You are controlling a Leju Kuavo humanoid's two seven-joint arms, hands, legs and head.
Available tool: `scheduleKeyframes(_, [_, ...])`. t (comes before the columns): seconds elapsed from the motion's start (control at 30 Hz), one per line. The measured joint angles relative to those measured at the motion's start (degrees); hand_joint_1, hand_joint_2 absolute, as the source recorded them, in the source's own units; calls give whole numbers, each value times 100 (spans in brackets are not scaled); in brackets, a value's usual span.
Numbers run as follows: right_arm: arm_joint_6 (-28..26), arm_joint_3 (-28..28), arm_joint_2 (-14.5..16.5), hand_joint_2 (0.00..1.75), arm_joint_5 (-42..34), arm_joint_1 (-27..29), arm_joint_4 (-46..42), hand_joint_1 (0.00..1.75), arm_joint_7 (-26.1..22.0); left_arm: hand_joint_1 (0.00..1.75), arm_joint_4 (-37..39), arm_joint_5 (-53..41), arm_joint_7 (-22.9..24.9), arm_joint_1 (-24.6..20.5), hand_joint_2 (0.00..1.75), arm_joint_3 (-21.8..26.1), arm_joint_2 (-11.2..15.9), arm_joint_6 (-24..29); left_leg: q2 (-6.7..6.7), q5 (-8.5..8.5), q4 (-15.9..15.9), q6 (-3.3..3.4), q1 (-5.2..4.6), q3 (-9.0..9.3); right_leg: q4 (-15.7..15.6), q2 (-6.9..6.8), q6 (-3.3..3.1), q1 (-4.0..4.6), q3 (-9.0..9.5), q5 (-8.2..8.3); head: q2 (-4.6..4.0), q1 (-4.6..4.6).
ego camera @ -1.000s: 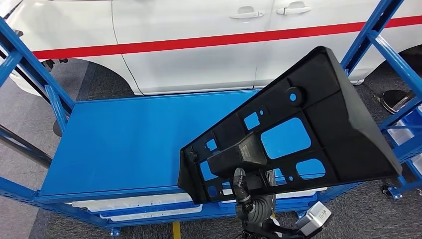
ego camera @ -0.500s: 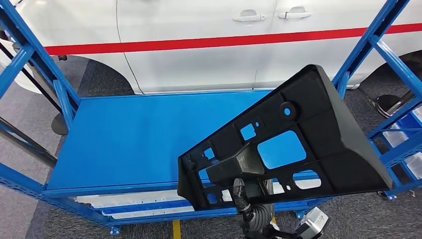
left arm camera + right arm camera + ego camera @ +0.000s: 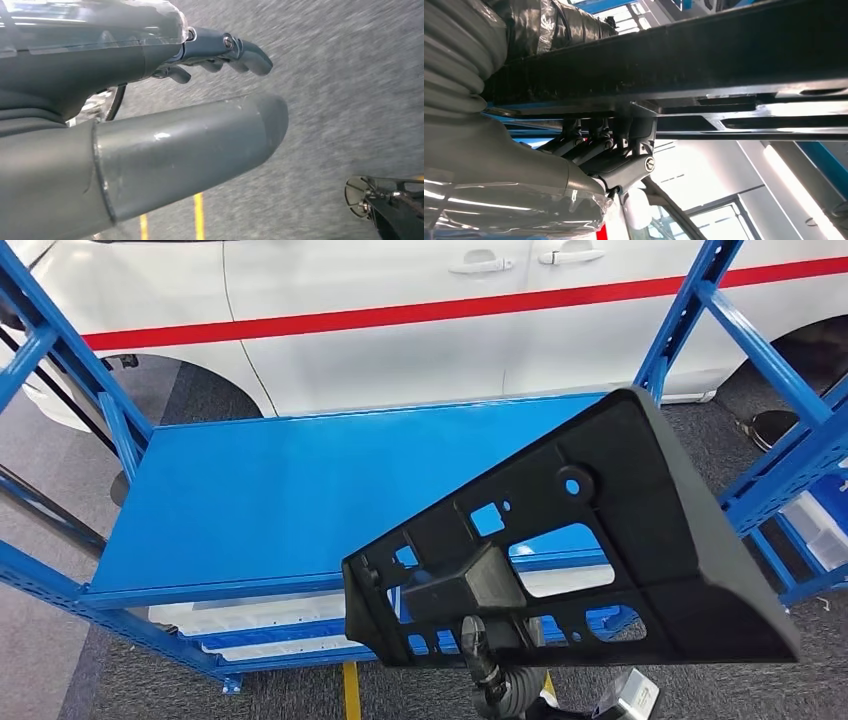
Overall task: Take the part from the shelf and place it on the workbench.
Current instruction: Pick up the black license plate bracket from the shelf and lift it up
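A large black plastic part (image 3: 580,540), a flat panel with several cut-outs and a raised edge, hangs tilted in front of me in the head view. My right hand (image 3: 487,655) grips it from below at a block on its near lower side. In the right wrist view the fingers (image 3: 596,142) curl around a rib of the part (image 3: 724,55). The part hangs above the near right corner of the blue deck (image 3: 280,490). My left hand (image 3: 125,60) hangs over grey floor with its fingers stretched out, holding nothing.
Blue uprights (image 3: 690,310) and slanted braces (image 3: 60,350) frame the deck on both sides. A white car (image 3: 400,300) with a red stripe stands close behind. White bins (image 3: 240,615) sit on the level under the deck. A yellow floor line (image 3: 199,215) runs below.
The whole picture has shifted, so the camera has moved. Against the deck, the part now hangs lower and nearer to me, still in my right hand's grip.
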Motion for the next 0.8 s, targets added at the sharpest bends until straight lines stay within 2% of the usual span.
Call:
scheduleKeyframes(0.03, [16,-7,9,175,10,2,1,175,-3,0,0,-11,9,0,0,8,-2,-3,0,-257,362,-16,1,-78,2,-5,-20,14,-70,46,0,-1])
scheduleKeyframes(0.07, [28,-12,15,175,22,5,3,175,-3,0,0,-22,15,0,0,15,-2,-4,1,-396,690,-26,2,-125,9,-12,-26,31,-135,95,0,-1])
scheduleKeyframes(0.1, [36,-16,19,175,33,6,7,175,-3,0,0,-29,19,0,0,22,-1,-5,2,-409,892,-28,1,-114,23,-24,-26,45,-194,144,0,0])
scheduleKeyframes(0.13, [42,-19,22,175,44,6,9,175,-3,0,0,-32,21,0,0,27,-1,-8,2,-325,920,-21,-1,-22,40,-33,-22,57,-250,186,0,-1])
scheduleKeyframes(0.17, [48,-20,25,175,51,6,11,175,-3,0,0,-33,24,0,0,31,0,-11,0,-188,699,0,-7,199,66,-39,-14,66,-299,222,0,0])
scheduleKeyframes(0.2, [58,-22,32,175,49,5,13,175,-3,0,0,-34,26,-4,0,32,2,-15,-3,-85,300,36,-17,501,100,-43,-4,69,-342,249,0,-1])
scheduleKeyframes(0.23, [82,-27,39,175,28,3,14,175,-1,0,0,-38,27,-11,0,34,4,-21,-18,-45,-135,72,-28,808,133,-33,15,77,-387,268,0,1])
scheduleKeyframes(0.27, [122,-33,47,175,-15,-1,17,175,2,0,0,-43,27,-16,0,36,6,-28,-31,-39,-493,105,-41,1041,159,-23,44,82,-421,292,0,-1])
scheduleKeyframes(0.3, [175,-39,53,175,-72,-8,24,175,5,0,0,-52,26,-19,0,37,9,-34,-39,-64,-691,132,-54,1155,174,-10,76,83,-450,322,0,0])
scheduleKeyframes(0.33, [227,-45,55,175,-130,-13,30,175,6,0,0,-63,26,-21,0,40,9,-40,-38,-69,-754,153,-66,1177,175,9,113,84,-470,359,0,1])
scheduleKeyframes(0.4, [303,-58,56,175,-208,-18,39,175,2,0,0,-80,27,-23,0,48,6,-48,27,13,-804,222,-57,1125,192,45,184,85,-503,381,0,2])
scheduleKeyframes(0.43, [320,-66,56,175,-226,-17,40,175,-1,0,0,-84,28,-30,0,51,4,-52,70,65,-830,270,-43,1085,275,56,217,80,-545,281,0,4])
scheduleKeyframes(0.47, [330,-72,56,175,-238,-16,42,175,-2,0,0,-85,29,-33,0,55,2,-57,118,120,-854,315,-27,1031,454,60,250,71,-618,91,0,5])
scheduleKeyframes(0.5, [335,-76,55,175,-244,-15,43,175,-3,0,0,-85,28,-38,0,57,3,-60,166,167,-857,346,-24,966,749,54,279,46,-721,-179,0,5])
scheduleKeyframes(0.53, [337,-78,55,175,-247,-15,44,175,-3,0,0,-85,29,-39,0,60,4,-61,207,215,-852,366,-25,899,1109,47,313,26,-835,-443,0,6])
scheduleKeyframes(0.57, [338,-80,55,175,-249,-15,47,175,-3,0,0,-86,29,-39,0,61,5,-62,254,264,-843,367,-27,830,1447,43,346,6,-922,-618,0,5])
scheduleKeyframes(0.6, [338,-81,55,175,-249,-15,51,175,-3,0,0,-86,30,-40,0,62,6,-63,304,311,-829,359,-28,758,1676,38,377,-15,-947,-666,0,5])
scheduleKeyframes(0.63, [338,-81,55,175,-250,-15,56,175,-3,0,0,-86,30,-41,0,63,6,-64,356,355,-809,346,-26,686,1714,25,403,-36,-876,-578,0,5])
scheduleKeyframes(0.67, [339,-81,55,175,-250,-16,60,175,-3,0,0,-86,29,-43,0,64,5,-67,407,390,-778,328,-21,611,1543,-6,423,-57,-698,-406,0,4])
scheduleKeyframes(0.7, [341,-81,55,175,-250,-17,62,175,-3,0,0,-85,29,-45,0,64,4,-73,456,417,-735,305,-16,543,1196,-82,441,-77,-427,-241,0,5])
scheduleKeyframes(0.73, [344,-81,55,175,-250,-20,62,175,-3,0,-1,-85,28,-44,0,65,4,-78,497,439,-687,277,-19,484,775,-217,450,-73,-136,-174,0,5])
scheduleKeyframes(0.77, [349,-81,55,175,-251,-21,63,175,-4,0,-1,-85,28,-41,0,66,5,-83,540,458,-649,244,-24,448,434,-328,426,-57,78,-161,0,2])
scheduleKeyframes(0.8, [355,-81,56,175,-251,-20,63,175,-5,0,-2,-85,28,-42,0,67,6,-89,582,479,-619,209,-32,431,203,-405,387,-36,194,-198,0,3])
